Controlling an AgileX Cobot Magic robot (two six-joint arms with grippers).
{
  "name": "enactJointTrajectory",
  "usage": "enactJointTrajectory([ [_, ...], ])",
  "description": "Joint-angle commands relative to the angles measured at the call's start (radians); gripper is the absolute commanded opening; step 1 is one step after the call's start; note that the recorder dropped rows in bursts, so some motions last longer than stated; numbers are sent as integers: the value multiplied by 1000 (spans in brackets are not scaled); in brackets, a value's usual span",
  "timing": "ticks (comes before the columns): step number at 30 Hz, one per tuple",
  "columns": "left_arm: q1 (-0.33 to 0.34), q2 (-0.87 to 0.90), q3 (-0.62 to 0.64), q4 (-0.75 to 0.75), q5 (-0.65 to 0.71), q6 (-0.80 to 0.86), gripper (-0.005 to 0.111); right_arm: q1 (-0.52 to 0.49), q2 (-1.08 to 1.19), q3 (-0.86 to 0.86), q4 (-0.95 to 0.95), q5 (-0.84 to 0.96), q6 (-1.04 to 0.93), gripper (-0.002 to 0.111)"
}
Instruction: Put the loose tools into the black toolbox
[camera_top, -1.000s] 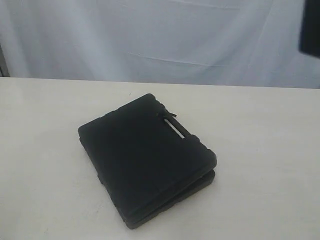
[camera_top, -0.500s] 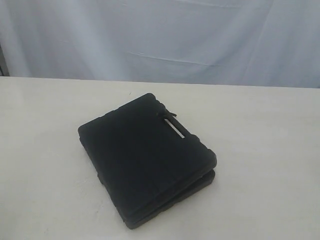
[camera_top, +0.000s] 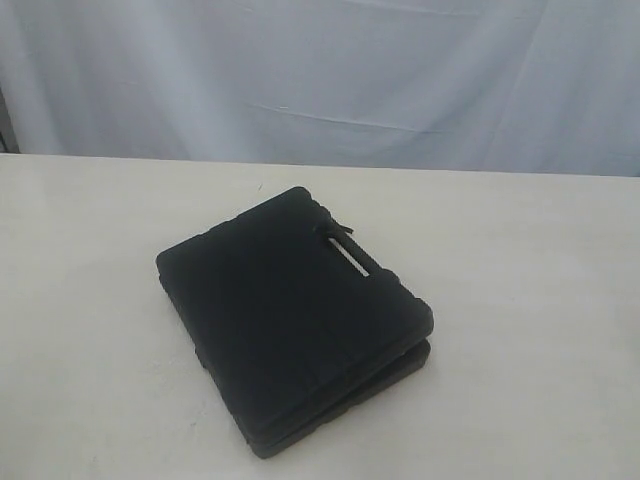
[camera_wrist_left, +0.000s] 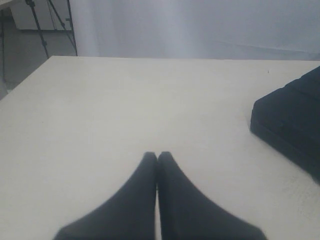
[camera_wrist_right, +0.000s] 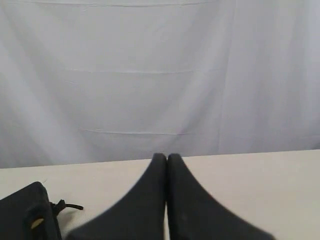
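- Left gripper (camera_wrist_left: 157, 156): fingers pressed together, held over the pale surface (camera_wrist_left: 100, 110), well apart from the case's corner.
- Black toolbox (camera_top: 290, 320): folded closed, lying flat mid-surface, handle slot (camera_top: 350, 255) on its far-right edge.
- Right gripper (camera_wrist_right: 166, 157): fingers pressed together.

Pale table (camera_top: 90, 330); white curtain (camera_top: 300, 70) hanging behind.
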Motion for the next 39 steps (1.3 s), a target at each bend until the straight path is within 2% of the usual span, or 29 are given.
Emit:
enactJointTrajectory([
  [1, -3, -1, 1, 0, -11, -2, 0, -40, -133, 103, -9, -18, 5, -1],
  [9, -3, -1, 1, 0, -11, -2, 0, -40, -335, 205, -9, -24, 57, -1],
  [19, -3, -1, 1, 0, -11, -2, 0, -40, -374, 205, -9, -2, 37, -1],
  [22, -3, -1, 1, 0, -11, -2, 0, -31, -372, 205, 98, 4, -153, -1],
  [29, -3, -1, 1, 0, -11, -2, 0, 0, -370, 205, 910, 19, -1087, -1],
  [32, -3, -1, 1, 0, -11, -2, 0, -3, -372, 205, 1068, 17, -1188, -1],
  [39, -3, -1, 1, 0, -11, -2, 0, -64, -422, 263, 1072, 1, -1135, -1],
])
